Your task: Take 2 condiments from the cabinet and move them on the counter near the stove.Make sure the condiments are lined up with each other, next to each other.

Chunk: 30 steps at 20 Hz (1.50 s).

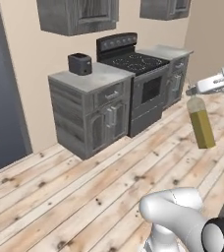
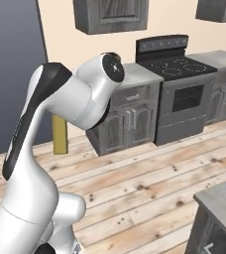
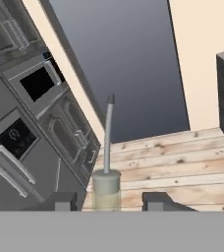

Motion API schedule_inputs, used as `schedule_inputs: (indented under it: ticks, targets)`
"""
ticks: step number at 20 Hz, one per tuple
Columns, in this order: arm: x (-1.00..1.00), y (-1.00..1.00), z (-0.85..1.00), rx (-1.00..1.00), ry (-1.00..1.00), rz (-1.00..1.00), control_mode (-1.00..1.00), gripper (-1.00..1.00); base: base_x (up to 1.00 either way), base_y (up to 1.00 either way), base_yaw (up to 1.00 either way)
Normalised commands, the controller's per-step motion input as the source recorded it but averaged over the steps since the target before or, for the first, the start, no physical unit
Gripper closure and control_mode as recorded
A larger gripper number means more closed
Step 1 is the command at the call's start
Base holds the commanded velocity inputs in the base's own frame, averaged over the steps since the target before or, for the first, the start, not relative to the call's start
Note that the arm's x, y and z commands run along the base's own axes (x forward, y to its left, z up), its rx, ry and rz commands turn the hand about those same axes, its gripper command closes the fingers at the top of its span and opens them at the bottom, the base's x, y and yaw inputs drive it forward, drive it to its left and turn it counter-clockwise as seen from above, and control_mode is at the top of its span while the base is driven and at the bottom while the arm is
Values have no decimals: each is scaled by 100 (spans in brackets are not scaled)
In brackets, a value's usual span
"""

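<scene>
My gripper (image 1: 194,93) is shut on the top of an olive-yellow condiment bottle (image 1: 201,126), which hangs slightly tilted over the wooden floor, well right of the stove (image 1: 133,62). In the hand view the bottle's pale cap (image 3: 106,188) sits between my fingertips (image 3: 64,201), and its thin nozzle points up. The bottle's lower part (image 2: 60,137) peeks out behind my arm. The counter (image 1: 100,78) lies left of the stove, with the cabinet (image 1: 79,15) on the wall above it.
A dark toaster (image 1: 80,64) stands on the counter. A second counter (image 1: 169,50) adjoins the stove's right side under another wall cabinet (image 1: 165,8). A stone-topped unit (image 2: 223,204) sits close at the right. Open wooden floor (image 1: 84,192) lies between.
</scene>
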Motion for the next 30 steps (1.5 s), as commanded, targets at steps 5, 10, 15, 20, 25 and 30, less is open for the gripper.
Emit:
schedule_inputs:
  ticks: [5, 10, 15, 20, 25, 30]
  targets:
    - [0, 0, 0, 0, 0, 0, 100, 100, 100, 99, -2]
    - [0, 0, 0, 0, 0, 0, 100, 100, 100, 54, -1]
    - [0, 0, 0, 0, 0, 0, 100, 100, 100, 2, -6]
    - [0, 0, 0, 0, 0, 0, 100, 100, 100, -48, -11]
    - [0, 0, 0, 0, 0, 0, 100, 100, 100, -77, -12]
    - [0, 0, 0, 0, 0, 0, 100, 100, 100, -72, -12]
